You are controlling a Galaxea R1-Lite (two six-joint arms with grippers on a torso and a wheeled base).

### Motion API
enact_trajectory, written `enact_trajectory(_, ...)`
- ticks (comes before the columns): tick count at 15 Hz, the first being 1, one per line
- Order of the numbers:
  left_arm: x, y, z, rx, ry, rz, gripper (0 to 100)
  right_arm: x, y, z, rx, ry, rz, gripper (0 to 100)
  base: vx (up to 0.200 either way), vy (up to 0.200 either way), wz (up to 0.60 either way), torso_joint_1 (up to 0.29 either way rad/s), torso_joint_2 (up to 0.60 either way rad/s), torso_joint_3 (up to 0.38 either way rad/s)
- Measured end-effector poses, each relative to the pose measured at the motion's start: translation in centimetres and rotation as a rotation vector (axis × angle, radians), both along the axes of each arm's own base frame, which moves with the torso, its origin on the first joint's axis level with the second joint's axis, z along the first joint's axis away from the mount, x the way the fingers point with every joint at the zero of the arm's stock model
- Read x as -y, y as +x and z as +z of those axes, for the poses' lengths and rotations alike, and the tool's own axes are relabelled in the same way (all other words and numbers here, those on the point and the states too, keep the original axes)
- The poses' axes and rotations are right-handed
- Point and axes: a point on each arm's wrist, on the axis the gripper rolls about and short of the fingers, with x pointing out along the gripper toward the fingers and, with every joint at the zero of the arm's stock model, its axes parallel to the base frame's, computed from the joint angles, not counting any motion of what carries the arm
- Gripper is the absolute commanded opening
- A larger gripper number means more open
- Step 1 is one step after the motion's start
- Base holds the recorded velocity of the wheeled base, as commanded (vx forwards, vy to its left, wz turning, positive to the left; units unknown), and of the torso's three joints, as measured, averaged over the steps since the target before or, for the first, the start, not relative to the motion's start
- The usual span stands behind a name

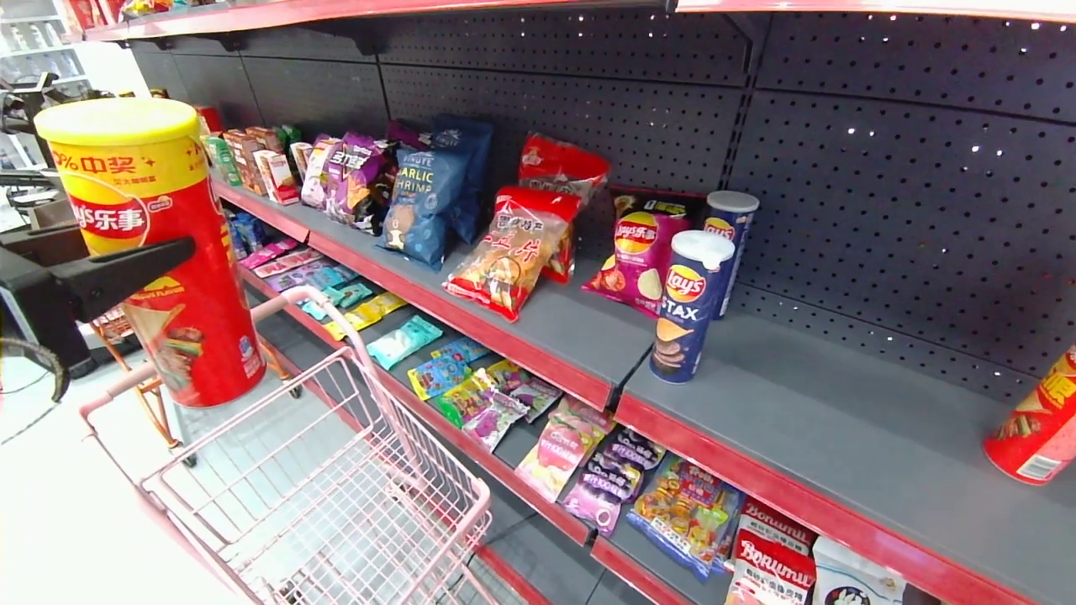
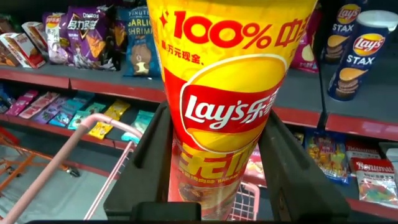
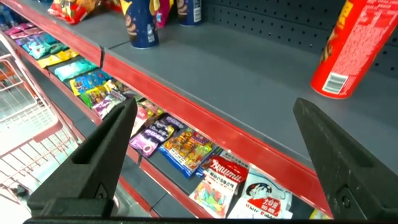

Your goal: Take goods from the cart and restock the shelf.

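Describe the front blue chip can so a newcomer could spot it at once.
Find the grey shelf with the red front edge, below the pegboard. Just right of the pink bag stand two upright blue cans with white lids. The front can is the one nearer the shelf edge, partly covering the rear can behind it.
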Motion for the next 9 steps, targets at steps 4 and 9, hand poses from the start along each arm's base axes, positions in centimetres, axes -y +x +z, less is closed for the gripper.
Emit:
enact_trajectory(4,0.0,-0.01,0.04,0.002,0.002,-0.001,0,0.0,0.0,0.0,0.0,0.0,0.0,100,0.0,0.0,0.0,0.102,-0.21,-0.117)
enact_trajectory(9,0.01,-0.01,0.1,0.004,0.002,-0.003,0,0.0,0.0,0.0,0.0,0.003,0.0,100,0.0,0.0,-0.24,0.023,-0.06,-0.026)
